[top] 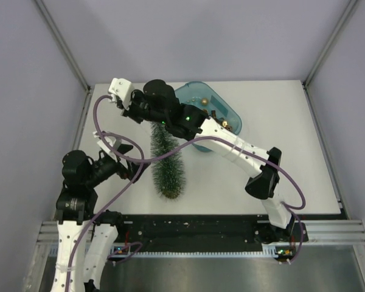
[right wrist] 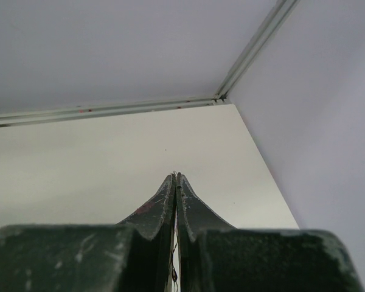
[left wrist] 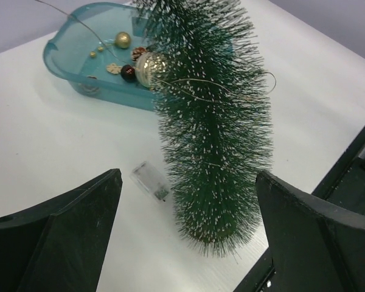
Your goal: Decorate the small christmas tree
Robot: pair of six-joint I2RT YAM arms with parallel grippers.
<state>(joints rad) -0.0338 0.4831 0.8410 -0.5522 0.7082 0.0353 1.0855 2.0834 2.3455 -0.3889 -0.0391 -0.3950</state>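
The small christmas tree (top: 166, 164) is found on the table (top: 280, 152) beside the teal tray (left wrist: 67, 73), a thin wire (left wrist: 201, 79) draped on it; ornaments (left wrist: 122, 40) are left in the tray, unhung. Left jaws are held wide, right jaws shut

Overhead and left-wrist views share the small christmas tree (top: 168, 173).

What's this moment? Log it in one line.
left pincer open before small christmas tree | right pincer shut on thin wire | ornaments in teal tray
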